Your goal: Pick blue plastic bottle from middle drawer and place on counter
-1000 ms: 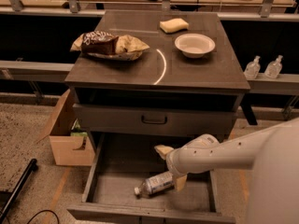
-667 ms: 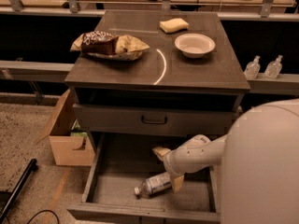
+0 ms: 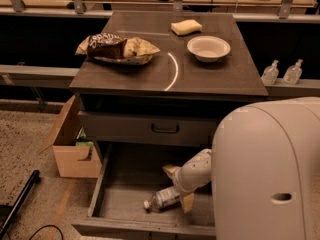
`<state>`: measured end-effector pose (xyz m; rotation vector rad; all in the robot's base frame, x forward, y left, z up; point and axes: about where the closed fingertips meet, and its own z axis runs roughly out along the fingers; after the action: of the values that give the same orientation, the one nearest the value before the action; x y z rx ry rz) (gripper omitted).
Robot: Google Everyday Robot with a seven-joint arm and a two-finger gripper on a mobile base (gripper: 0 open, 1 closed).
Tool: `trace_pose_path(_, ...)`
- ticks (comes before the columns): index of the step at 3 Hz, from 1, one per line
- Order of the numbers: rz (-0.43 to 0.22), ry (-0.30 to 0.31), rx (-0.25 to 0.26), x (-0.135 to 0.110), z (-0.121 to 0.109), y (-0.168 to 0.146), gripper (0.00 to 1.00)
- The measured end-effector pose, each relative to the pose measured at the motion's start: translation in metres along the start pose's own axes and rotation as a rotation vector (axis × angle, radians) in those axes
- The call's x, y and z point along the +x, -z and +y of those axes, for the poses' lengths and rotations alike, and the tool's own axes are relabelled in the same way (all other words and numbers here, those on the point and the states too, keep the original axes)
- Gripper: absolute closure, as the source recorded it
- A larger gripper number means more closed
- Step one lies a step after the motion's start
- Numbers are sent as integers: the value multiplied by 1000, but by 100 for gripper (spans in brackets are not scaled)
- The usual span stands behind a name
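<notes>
The blue plastic bottle [image 3: 164,198] lies on its side on the floor of the middle drawer [image 3: 120,204], which is pulled out. Its white cap points to the left front and its base points toward the gripper [image 3: 179,186]. The gripper is down inside the drawer at the bottle's base end. Its two tan fingers [image 3: 170,170] are spread. One is behind the bottle and clear of it. The other is just in front of the base, and it cannot be told whether that one touches the bottle. The bottle is not lifted and rests on the drawer floor.

The robot's large pale arm [image 3: 265,174] fills the lower right of the view and hides the right part of the drawer. Above the open drawer is a closed drawer front [image 3: 125,126] with a black handle [image 3: 165,129].

The counter [image 3: 215,79] on top carries a crumpled snack bag [image 3: 117,49] at the left, a pale bowl [image 3: 208,48] at the right and a yellow sponge [image 3: 186,27] behind the bowl. A thin curved pale streak [image 3: 172,72] runs between the bag and the bowl.

On the floor left of the cabinet stands an open cardboard box [image 3: 75,156]. Two small pump bottles [image 3: 270,73] sit on a ledge at the right.
</notes>
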<state>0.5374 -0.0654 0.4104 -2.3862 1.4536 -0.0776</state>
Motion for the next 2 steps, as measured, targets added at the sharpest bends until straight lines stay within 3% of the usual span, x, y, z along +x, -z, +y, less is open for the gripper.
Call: trace_pose_path(2,-45,14,-58,-14,13,-27,41)
